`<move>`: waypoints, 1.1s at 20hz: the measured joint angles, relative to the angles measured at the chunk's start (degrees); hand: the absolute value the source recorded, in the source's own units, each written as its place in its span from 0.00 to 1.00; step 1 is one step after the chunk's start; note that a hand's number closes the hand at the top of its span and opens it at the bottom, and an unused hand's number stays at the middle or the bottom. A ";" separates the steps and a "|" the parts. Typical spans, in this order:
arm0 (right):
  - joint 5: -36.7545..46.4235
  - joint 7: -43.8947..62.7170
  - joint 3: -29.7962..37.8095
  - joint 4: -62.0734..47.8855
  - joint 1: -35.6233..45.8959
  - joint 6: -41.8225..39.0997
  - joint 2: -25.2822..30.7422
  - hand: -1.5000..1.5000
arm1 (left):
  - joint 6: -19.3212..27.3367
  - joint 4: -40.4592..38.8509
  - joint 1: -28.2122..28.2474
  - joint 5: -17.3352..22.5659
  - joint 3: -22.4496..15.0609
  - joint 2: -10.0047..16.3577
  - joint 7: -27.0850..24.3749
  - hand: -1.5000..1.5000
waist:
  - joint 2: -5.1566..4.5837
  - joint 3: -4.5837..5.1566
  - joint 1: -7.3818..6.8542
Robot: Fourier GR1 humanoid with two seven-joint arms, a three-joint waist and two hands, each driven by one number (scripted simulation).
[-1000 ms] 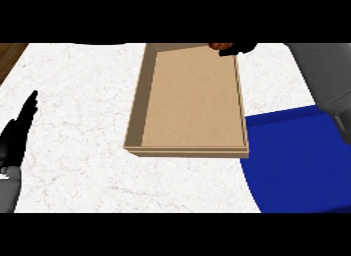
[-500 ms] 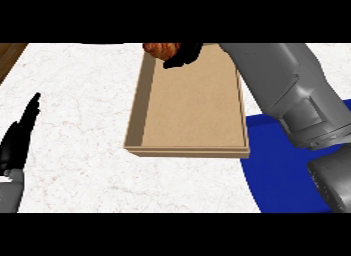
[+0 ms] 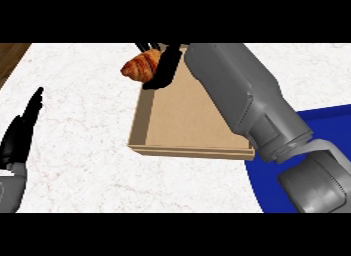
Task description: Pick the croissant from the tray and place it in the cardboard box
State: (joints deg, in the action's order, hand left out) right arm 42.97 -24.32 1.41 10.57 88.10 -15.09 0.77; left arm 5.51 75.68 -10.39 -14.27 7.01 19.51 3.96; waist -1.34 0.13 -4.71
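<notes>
A golden-brown croissant [image 3: 140,66] hangs over the far left corner of the cardboard box [image 3: 185,120], partly beyond its left wall. My right hand [image 3: 164,66] is shut on it, black fingers curled round its right side. The right forearm crosses the box from the lower right and hides the box's right wall. The blue tray [image 3: 333,135] lies at the right, mostly covered by that arm. My left hand [image 3: 19,132] rests open at the left edge, fingers pointing up.
White marble counter [image 3: 74,170] spreads left of and in front of the box. A strip of wooden floor [image 3: 1,60] shows past the counter's edge at the upper left.
The right hand has carried the croissant leftward and nearer along the box's far end, and the forearm has swung in over the box. The left hand has not moved.
</notes>
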 measured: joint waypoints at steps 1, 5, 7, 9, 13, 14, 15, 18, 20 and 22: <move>-0.14 1.01 -0.05 -0.78 -0.07 0.49 -0.17 0.00 | 0.05 -0.12 -0.24 -0.30 -0.34 -0.19 -0.04 0.50 | -0.11 0.01 -0.20; -1.41 4.53 -0.03 -3.90 -0.72 0.24 -0.53 0.00 | -0.15 0.01 -0.94 -0.71 -1.23 -0.82 0.05 0.50 | -0.31 0.02 -1.27; -1.78 4.97 -0.27 -4.81 -1.53 -0.04 -0.63 0.00 | -0.19 0.18 -0.87 -0.77 -1.15 -0.74 0.18 0.50 | -0.32 0.01 -1.40; -2.44 4.74 -0.25 -5.21 -2.21 0.00 -0.67 0.00 | -0.63 -0.47 -1.21 -0.56 -0.77 -0.27 -0.43 0.50 | -0.41 0.02 -1.73; -4.67 3.25 0.80 -4.85 -3.07 1.26 -0.73 0.00 | -0.96 -0.67 -2.01 -0.45 -0.67 -0.21 -0.29 0.50 | -0.51 -0.01 -2.20; -5.48 2.79 1.35 -4.62 -3.20 1.80 -0.75 0.00 | -0.83 -0.55 -2.13 -0.65 -1.01 -0.59 0.03 0.50 | -0.51 -0.02 -2.25; -6.47 2.62 2.01 -4.36 -2.79 1.91 -0.75 0.00 | -0.99 -0.87 -2.65 -0.63 -0.98 -0.51 0.14 0.50 | -0.50 -0.02 -2.19; -9.40 1.71 4.40 -3.65 -2.79 3.80 -0.77 0.00 | -1.17 -0.62 -2.70 -0.61 -0.80 -0.28 0.59 0.50 | -0.47 -0.05 -2.03; -11.66 1.92 6.69 -3.27 -2.47 4.50 -0.77 0.00 | -0.89 -0.64 -2.01 -0.58 -0.55 -0.36 0.09 0.50 | -0.46 -0.05 -1.55; -13.67 1.87 8.81 -2.95 -2.23 4.37 -0.26 0.00 | -0.63 -1.17 -2.22 -0.65 -0.28 -0.38 0.08 0.50 | -0.51 -0.05 -0.89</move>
State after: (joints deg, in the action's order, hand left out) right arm 29.30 -22.45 10.22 7.62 85.86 -10.72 0.51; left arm 4.89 74.51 -12.61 -14.92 6.74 19.14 4.04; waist -1.85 0.07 -5.59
